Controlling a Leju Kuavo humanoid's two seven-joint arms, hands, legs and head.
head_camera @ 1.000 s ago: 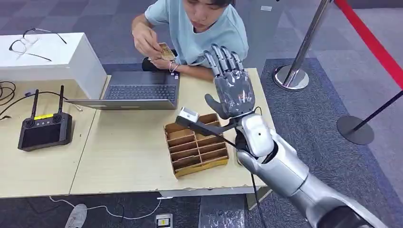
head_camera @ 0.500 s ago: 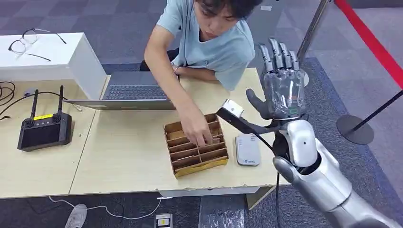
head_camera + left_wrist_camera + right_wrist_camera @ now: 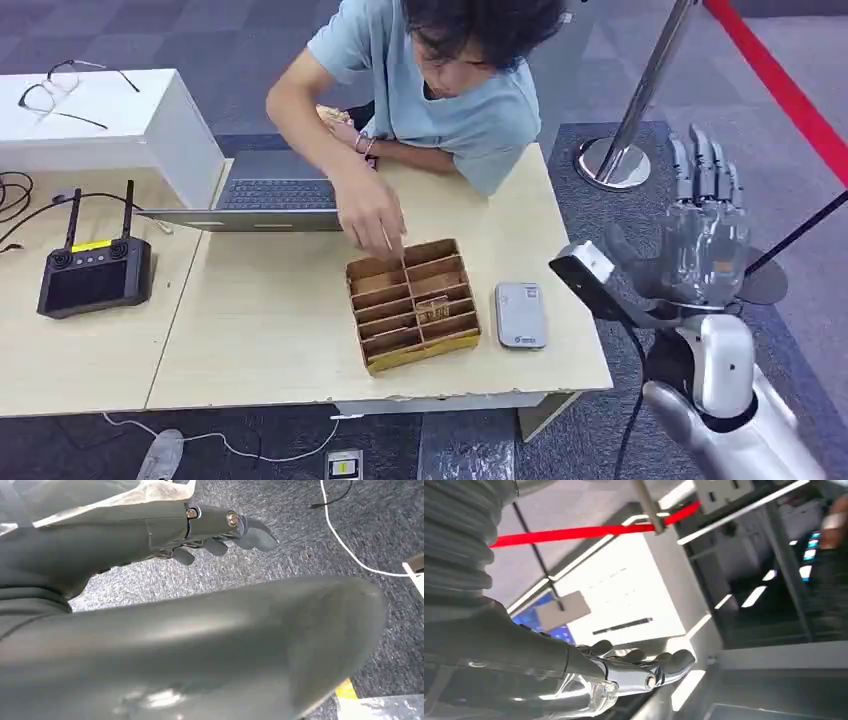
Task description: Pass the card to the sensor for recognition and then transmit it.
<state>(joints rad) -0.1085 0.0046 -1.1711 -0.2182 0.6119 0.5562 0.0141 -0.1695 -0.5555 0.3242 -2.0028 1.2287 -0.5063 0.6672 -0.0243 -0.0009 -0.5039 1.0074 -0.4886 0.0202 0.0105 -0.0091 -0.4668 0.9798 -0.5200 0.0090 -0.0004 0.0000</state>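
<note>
Head view first: the right hand (image 3: pixel 706 232) is up off the right edge of the table (image 3: pixel 270 340), over the carpet, fingers straight and spread a bit, palm empty, touching nothing. On the table there's a cardboard sorting tray (image 3: pixel 412 303) with slots, and a card (image 3: pixel 433 311) stands in one of the slots nearer the front. A person (image 3: pixel 440 80) leans over from the far side with one hand (image 3: pixel 372 215) right at the tray's back edge; the other hand is tucked near the chest with something tan in it, can't tell what. Just right of the tray lies a small grey card reader (image 3: pixel 520 314), flat, with a tiny blue logo at its near end, too small to read. Further left are a laptop (image 3: pixel 270 200), a black controller (image 3: pixel 95 270) with two antennas and a yellow sticker (unreadable), and glasses (image 3: pixel 60 90) on a white box (image 3: pixel 110 120).

Left wrist view: the left hand (image 3: pixel 150 525) hangs over grey carpet, fingers stretched out, nothing in them. A white cable (image 3: pixel 350 545) runs across the floor.

Right wrist view: same right hand (image 3: pixel 624 672), fingers stretched out and relaxed, holding nothing. Red barrier tape (image 3: pixel 589 530) behind it.
</note>
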